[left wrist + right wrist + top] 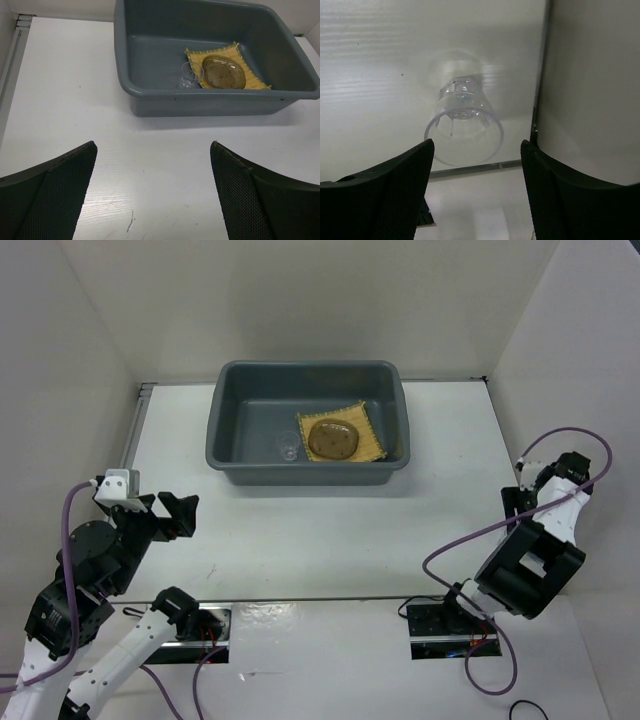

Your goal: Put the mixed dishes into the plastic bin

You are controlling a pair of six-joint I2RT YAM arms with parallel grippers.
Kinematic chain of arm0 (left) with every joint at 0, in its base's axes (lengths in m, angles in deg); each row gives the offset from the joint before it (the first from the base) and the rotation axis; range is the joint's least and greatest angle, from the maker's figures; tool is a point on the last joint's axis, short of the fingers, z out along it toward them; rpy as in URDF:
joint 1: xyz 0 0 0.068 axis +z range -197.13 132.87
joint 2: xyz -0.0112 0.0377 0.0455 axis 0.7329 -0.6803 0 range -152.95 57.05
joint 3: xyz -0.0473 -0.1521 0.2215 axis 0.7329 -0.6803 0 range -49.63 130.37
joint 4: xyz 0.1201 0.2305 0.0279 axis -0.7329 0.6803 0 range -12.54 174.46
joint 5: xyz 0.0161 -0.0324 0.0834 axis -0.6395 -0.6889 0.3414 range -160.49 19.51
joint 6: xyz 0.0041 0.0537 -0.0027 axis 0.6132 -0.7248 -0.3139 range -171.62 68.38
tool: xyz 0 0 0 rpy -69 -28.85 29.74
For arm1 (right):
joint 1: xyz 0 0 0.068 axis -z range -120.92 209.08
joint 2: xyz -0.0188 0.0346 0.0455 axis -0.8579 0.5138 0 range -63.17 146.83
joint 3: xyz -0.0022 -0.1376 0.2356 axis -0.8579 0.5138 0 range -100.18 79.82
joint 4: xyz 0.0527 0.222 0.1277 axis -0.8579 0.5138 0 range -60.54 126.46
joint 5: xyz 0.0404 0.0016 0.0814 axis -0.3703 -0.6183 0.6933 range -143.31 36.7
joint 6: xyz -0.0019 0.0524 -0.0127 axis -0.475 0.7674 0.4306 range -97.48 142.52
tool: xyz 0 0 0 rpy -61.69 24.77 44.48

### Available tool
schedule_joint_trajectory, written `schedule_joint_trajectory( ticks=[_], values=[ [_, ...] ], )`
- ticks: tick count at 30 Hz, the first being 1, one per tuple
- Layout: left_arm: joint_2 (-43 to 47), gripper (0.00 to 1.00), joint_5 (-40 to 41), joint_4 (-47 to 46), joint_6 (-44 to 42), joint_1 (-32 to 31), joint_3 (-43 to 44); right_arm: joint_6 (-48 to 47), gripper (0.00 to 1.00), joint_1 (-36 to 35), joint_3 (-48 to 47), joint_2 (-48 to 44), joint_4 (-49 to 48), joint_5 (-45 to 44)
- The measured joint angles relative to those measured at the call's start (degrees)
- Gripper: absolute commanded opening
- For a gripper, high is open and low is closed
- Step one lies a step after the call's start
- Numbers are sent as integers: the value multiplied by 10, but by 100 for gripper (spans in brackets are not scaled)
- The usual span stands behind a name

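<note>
At the far edge of the desk [330, 540], about midway along it, sits the bin [255, 420], long side facing the arms. Inside, the mat [362, 418] lies flat on the floor toward the bin's right end, turned slightly askew, with its near-right corner close to the near wall. A saucer [333, 440] rests on the mat's middle, right way up, looking amber against the yellow weave beneath it. Just left of the mat, touching or nearly touching its edge, a cup [287, 448] stands on the bare bin floor near the near wall. The left gripper [172, 512] hangs above the desk's near-left part, well short of the bin, its fingers spread wide with nothing between them; its wrist view looks across bare desk to the bin. Over by the right edge of the desk, close to the near edge, the right gripper [477, 142] points down at a second cup [464, 125] on the desk, just beside the side wall [590, 75]. That cup's mouth faces the wrist camera and its base is the far end. The right fingers [385, 195] are wide apart and the second cup sits just past their tips, in line with the gap, not gripped. From the top view this cup is hidden by the arm.
</note>
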Motion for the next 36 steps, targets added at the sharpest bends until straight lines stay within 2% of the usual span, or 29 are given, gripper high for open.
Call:
schedule_joint_trajectory(
  ticks=[9, 15, 16, 17, 19, 20, 23, 27, 31, 34, 36],
  values=[
    [0, 100, 0, 0, 0, 0, 0, -35, 73, -3, 67, -12, -24, 22],
    [0, 100, 0, 0, 0, 0, 0, -35, 63, -4, 77, -5, -52, 17],
    [0, 100, 0, 0, 0, 0, 0, -34, 60, -4, 77, 0, -56, 16],
    [1, 100, 0, 0, 0, 0, 0, -34, 49, -4, 77, 5, -60, 16],
    [2, 100, 0, 0, 0, 0, 0, -33, 35, -4, 77, 17, -65, 16],
    [3, 100, 0, 0, 0, 0, 0, -30, 21, -4, 77, 23, -68, 15],
    [5, 100, 0, 0, 0, 0, 0, -20, 2, -5, 72, 40, -70, 17],
    [11, 100, 0, 0, 0, 0, 0, -12, 0, -6, 44, 55, -65, 19],
    [18, 100, 0, 0, 0, 0, 0, -5, 0, -11, -30, 70, 0, 47],
    [25, 100, 0, 0, 0, 0, 0, 17, 0, -55, -186, 72, 89, 76],
    [27, 100, 0, 0, 0, 0, 0, 44, 0, -129, -308, 76, 111, 87]
  ],
)
